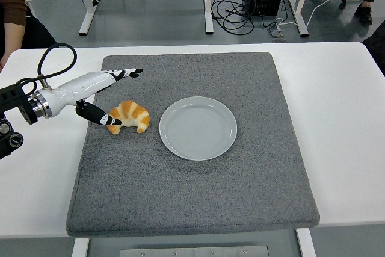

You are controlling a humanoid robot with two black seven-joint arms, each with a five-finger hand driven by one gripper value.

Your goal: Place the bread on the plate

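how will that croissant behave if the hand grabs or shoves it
The croissant looks puffy and baked, so probably light and easily crushed by a firm squeeze. Its curved shape rests flat on the rough grey mat, so a push from the left robot hand likely drags or pivots it rather than rolling it.

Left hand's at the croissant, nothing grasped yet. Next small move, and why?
Probably lower the open hand further around the croissant. The left hand is open, thumb tip at the croissant's left end, other fingers spread above it; the croissant lies on the grey mat, left of the empty plate.
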